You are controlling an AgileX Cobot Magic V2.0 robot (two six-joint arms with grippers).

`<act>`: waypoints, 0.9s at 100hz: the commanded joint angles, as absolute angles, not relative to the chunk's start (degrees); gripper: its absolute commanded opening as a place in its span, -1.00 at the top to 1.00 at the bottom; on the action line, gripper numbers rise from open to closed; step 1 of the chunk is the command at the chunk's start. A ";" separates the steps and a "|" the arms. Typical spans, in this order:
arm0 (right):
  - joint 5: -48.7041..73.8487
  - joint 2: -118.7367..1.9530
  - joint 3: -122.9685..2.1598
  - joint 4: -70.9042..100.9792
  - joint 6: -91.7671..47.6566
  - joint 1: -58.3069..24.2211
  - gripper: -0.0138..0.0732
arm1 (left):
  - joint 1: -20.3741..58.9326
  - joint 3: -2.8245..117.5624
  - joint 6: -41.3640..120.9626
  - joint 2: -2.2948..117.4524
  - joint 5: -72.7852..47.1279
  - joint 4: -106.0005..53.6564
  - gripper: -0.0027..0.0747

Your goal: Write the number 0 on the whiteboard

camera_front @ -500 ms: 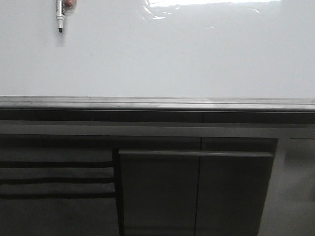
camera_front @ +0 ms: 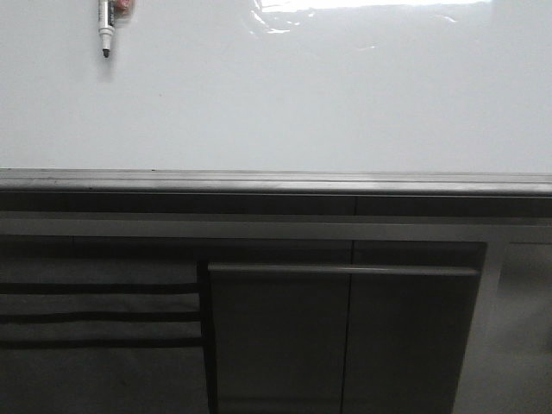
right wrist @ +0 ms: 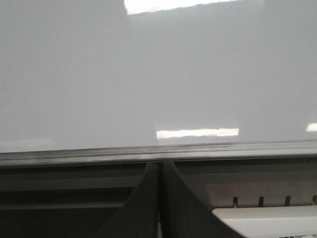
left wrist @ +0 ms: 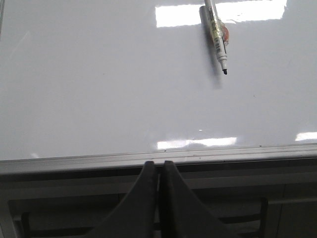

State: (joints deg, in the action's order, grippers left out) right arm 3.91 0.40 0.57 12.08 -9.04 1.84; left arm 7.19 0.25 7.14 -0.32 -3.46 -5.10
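Observation:
The whiteboard [camera_front: 328,103] [left wrist: 99,89] [right wrist: 158,74] is a glossy white surface with glare, bare of any drawn mark; no number 0 shows on it. A black-tipped marker pen [camera_front: 105,26] [left wrist: 217,37] lies on it at the far left, tip pointing toward me. My left gripper [left wrist: 158,163] is shut and holds nothing, hanging before the board's grey rail [left wrist: 148,159]. My right gripper [right wrist: 158,162] is likewise shut on nothing, its tips at the rail [right wrist: 198,148]. Neither gripper appears in the front view.
Below the rail [camera_front: 276,181] stand dark grey cabinet panels [camera_front: 345,336] with a horizontal handle bar [camera_front: 345,270]. Dark slats [camera_front: 95,315] run at the lower left. A pale device [right wrist: 267,220] shows beside the right fingers.

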 commanded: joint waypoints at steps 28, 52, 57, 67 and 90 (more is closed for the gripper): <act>-0.69 1.54 1.18 12.19 -9.01 2.17 0.85 | 7.02 -1.17 6.89 -1.72 1.12 -5.71 0.98; -7.10 1.54 0.74 12.93 -8.50 2.17 0.85 | 7.02 -1.17 6.89 -1.72 4.96 -5.30 0.98; -6.32 1.54 -0.34 13.91 -8.31 2.17 0.85 | 7.02 -0.56 6.65 -1.72 7.42 -7.62 0.98; -2.60 1.54 -4.48 13.94 -8.31 2.17 0.85 | 7.02 2.57 6.65 -1.72 8.92 -13.99 0.98; 10.18 -4.98 -19.39 13.27 -10.11 2.17 0.85 | 7.02 15.80 6.65 2.48 0.00 -11.71 0.98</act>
State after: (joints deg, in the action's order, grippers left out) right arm 9.07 -1.32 -13.18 13.81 -9.19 1.84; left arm 7.19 9.27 7.14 0.00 0.00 -12.77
